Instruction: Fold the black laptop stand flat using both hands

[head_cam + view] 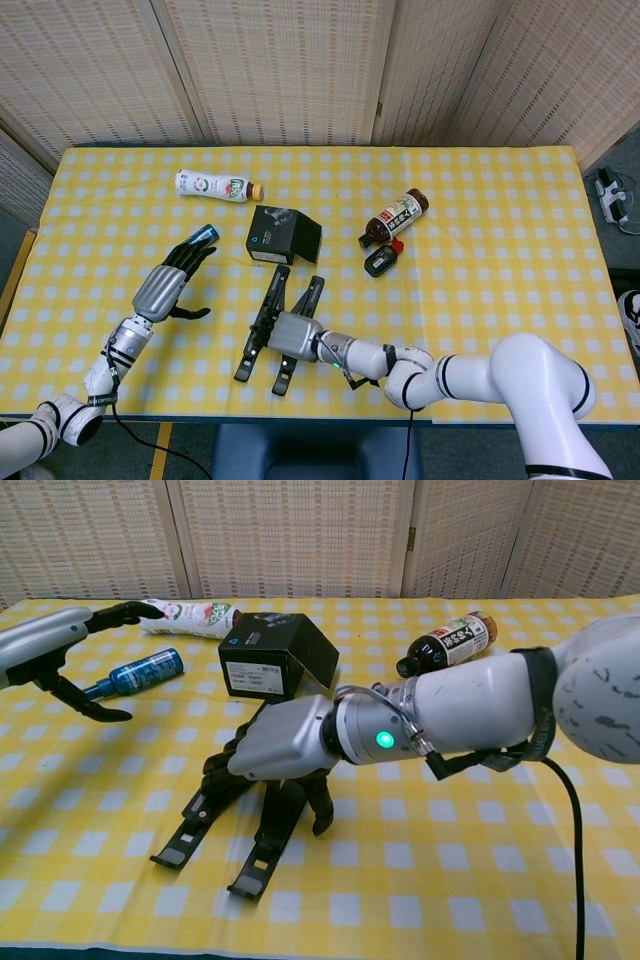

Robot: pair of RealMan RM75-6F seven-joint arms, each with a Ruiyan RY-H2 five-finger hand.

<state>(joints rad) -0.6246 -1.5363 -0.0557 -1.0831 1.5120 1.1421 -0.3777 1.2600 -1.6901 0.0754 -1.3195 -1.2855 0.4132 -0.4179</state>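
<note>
Black laptop stand [273, 325]: two-armed, lying near the front edge of the table [500, 260], left of centre. Right hand [275, 750] rests over the stand, fingers curled down around its arms (grip partly hidden). Left hand [165, 285] hovers near the table's left edge, fingers spread, holding nothing. Black box [283, 235] sits just behind the stand; blue bottle [135, 672], white bottle [215, 185] and brown bottle [395, 217] lie farther back.
</note>
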